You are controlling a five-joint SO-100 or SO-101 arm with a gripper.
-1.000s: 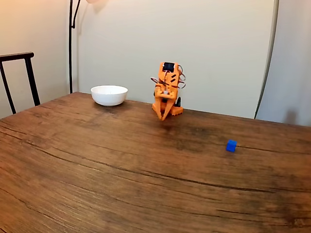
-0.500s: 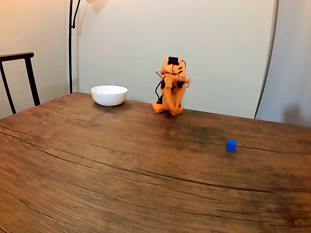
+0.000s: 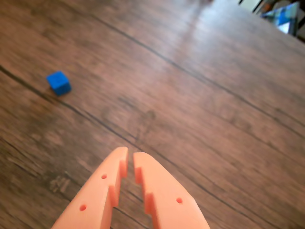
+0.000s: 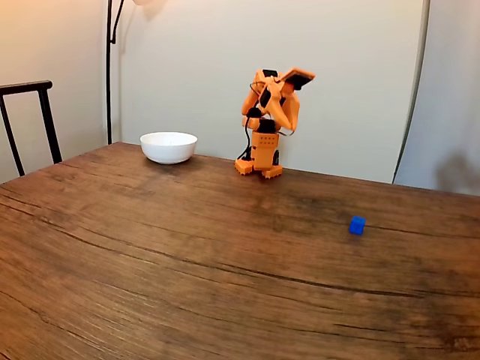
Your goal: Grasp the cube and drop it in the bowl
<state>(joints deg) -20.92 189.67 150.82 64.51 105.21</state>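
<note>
- In the wrist view, we saw the orange two-finger gripper (image 3: pixel 130 160) enter from the bottom edge with its fingers nearly together, only a narrow slit between the tips, and nothing held between them.
- The tiny bright blue cube (image 3: pixel 58 82) lay on the brown grained wooden table (image 3: pixel 205 109), well ahead of the fingertips and off to their left in this view, clearly apart from them.
- We judged the task barely begun: the cube was not yet grasped, and the reach, the grip, the carry and the drop were all left.
- This view was soft with blur, its far right corner held a bluish patch we could not identify, and the fingers were cut off at the bottom edge.
- In the fixed view, the orange arm (image 4: pixel 267 124) stood folded up high at the far edge of the table, its head raised above the base.
- The cube (image 4: pixel 357 225) sat nearer the camera and to the right of the arm in this view, well apart from it.
- The round plain white bowl (image 4: pixel 169 147) stood to the left of the arm in this view, near its base; its inside was hidden from us.
- The gripper's tips were too small here to read.
</note>
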